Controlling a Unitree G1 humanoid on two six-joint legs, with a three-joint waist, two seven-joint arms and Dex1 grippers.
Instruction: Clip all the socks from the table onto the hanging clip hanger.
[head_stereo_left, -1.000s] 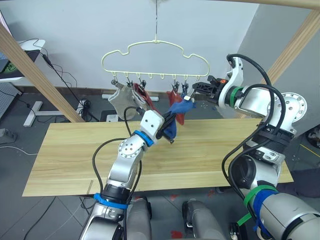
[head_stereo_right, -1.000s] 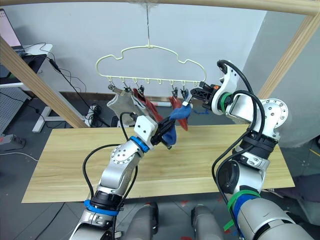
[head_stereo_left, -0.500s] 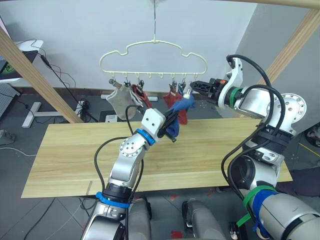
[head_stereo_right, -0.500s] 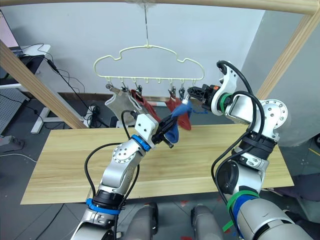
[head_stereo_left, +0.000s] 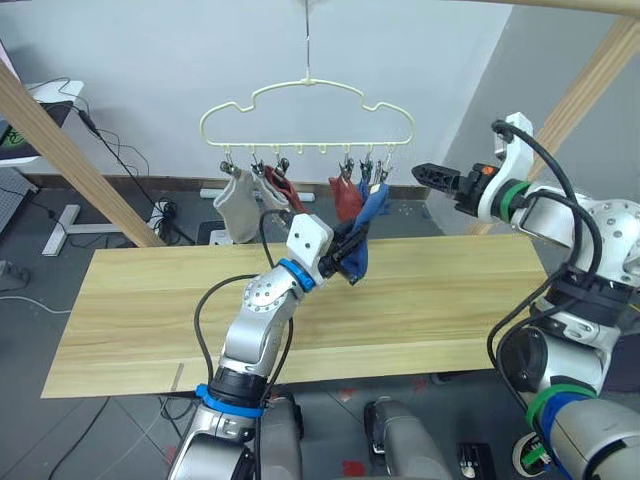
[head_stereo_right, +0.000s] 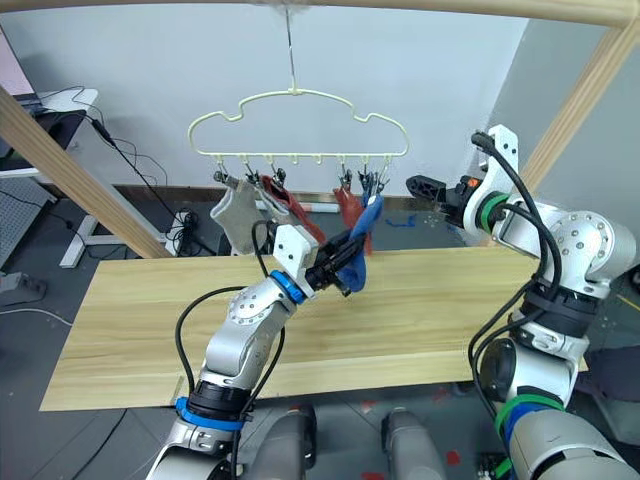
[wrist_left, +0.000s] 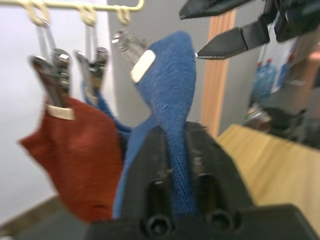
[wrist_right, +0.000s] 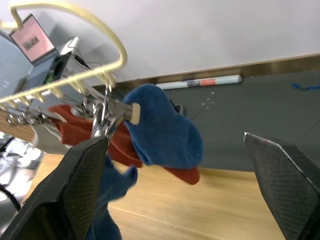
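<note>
The pale-cream clip hanger (head_stereo_left: 310, 147) hangs from its hook above the wooden table (head_stereo_left: 450, 300). From its clips hang two grey socks (head_stereo_left: 238, 205), two rust-red socks (head_stereo_left: 283, 192) (head_stereo_left: 345, 198) and a blue sock (head_stereo_left: 374, 203). In the left wrist view that blue sock (wrist_left: 167, 75) is held at its top by a metal clip (wrist_left: 127, 45), with a second blue sock (wrist_left: 102, 102) behind it. My left gripper (head_stereo_left: 352, 255) is shut on the lower end of the front blue sock, just below the hanger. My right gripper (head_stereo_left: 418, 171) stands wide open to the right of the hanger, touching nothing.
Slanted wooden poles of the frame stand at the left (head_stereo_left: 70, 160) and right (head_stereo_left: 590, 80). A desk (head_stereo_left: 55, 95) and cables (head_stereo_left: 130, 150) lie behind the table at the left. A white tube (wrist_right: 200, 82) lies on the floor by the wall.
My right gripper has let go of the end clip, opened wide and drawn back to the right. The clip now holds the blue sock. My left gripper has shifted slightly right, the sock still in it.
</note>
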